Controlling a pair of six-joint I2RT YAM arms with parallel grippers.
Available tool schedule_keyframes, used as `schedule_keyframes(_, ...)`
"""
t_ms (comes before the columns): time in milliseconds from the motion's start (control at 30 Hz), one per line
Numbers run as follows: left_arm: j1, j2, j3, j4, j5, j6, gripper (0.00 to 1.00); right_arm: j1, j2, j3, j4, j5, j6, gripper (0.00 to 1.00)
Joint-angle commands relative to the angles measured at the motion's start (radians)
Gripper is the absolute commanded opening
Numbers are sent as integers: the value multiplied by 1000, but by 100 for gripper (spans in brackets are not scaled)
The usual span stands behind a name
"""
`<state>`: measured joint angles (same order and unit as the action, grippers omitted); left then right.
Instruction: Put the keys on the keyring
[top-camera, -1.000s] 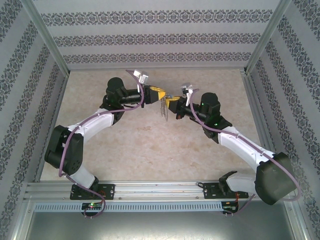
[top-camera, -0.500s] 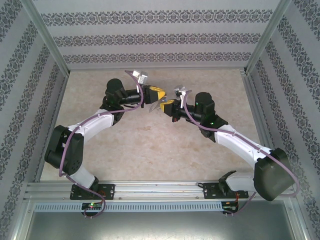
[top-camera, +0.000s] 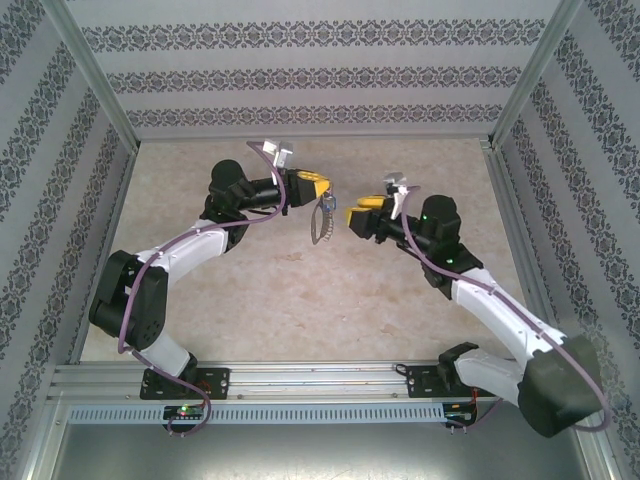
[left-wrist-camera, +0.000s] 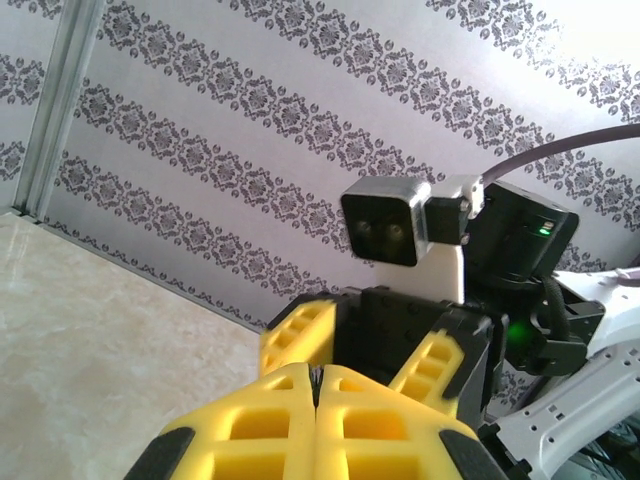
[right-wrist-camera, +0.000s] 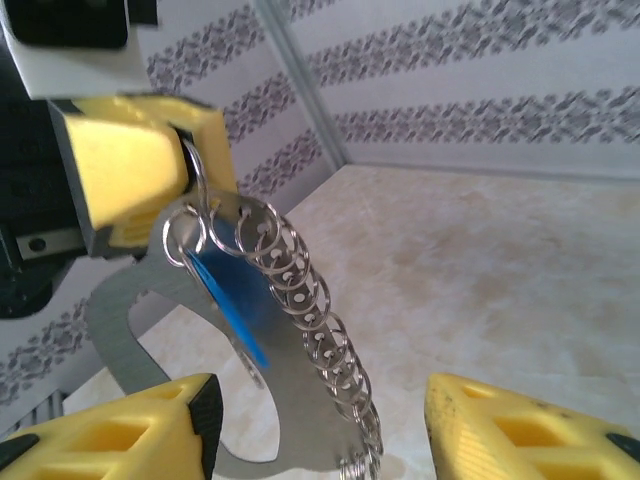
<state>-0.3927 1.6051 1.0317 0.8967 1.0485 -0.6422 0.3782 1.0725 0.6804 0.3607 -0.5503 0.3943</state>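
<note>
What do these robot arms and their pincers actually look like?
The left arm and right arm have white links, bulky black joints and a loose purplish cable each. The left gripper and right gripper have blocky yellow fingers with hollow cells.

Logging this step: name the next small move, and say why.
Probably grasp the keyring with the right gripper: the key seems to hang on it, the left gripper is shut on its top, and the right gripper stands open, apart from it.

Beige mottled tabletop (top-camera: 300, 300), striped floral-patterned walls (top-camera: 300, 75), aluminium corner posts (top-camera: 90, 72), metal rail (top-camera: 320, 378) along near edge
</note>
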Motion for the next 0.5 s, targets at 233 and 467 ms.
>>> schedule_keyframes(233,-10,22,-41,300,-113,-160,0,-37,38,44,188,43,236,56)
schedule_keyframes(467,-17,-5,-70,250,-238,-151,0,-27,176,99,438,-39,402,45)
